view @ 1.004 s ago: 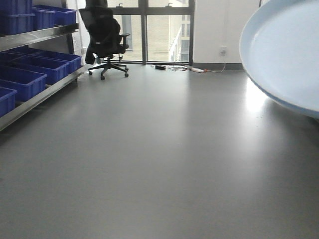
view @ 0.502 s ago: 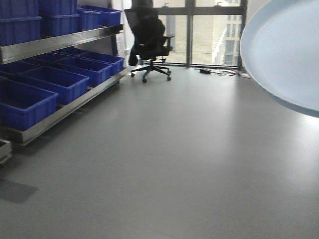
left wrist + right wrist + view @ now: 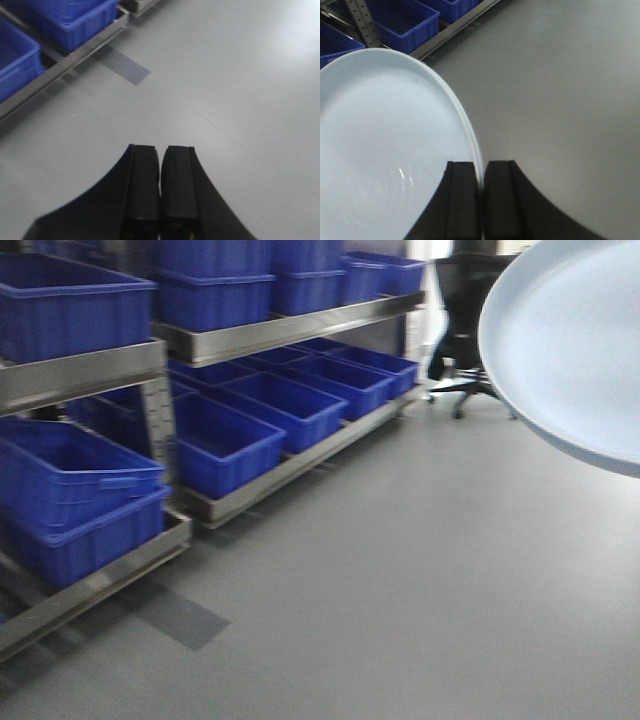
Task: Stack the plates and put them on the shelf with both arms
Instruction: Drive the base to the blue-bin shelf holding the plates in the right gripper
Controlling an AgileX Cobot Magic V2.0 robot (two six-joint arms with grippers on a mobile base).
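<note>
Smooth grey floor [image 3: 420, 570] fills the room, and a steel shelf rack [image 3: 290, 330] of blue bins [image 3: 225, 445] runs from 9 to 11 o'clock. The right gripper [image 3: 481, 167] pinches the rim of a pale plate [image 3: 385, 150], which is tilted at 2 o'clock in the front view. The left gripper [image 3: 160, 150] has its jaws pressed together

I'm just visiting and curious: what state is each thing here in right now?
Left tool: shut, holding nothing.
Right tool: shut on the plate.
Plate: tilted, held up by the rim.
Blue bins: on the shelves, visible ones empty.
</note>
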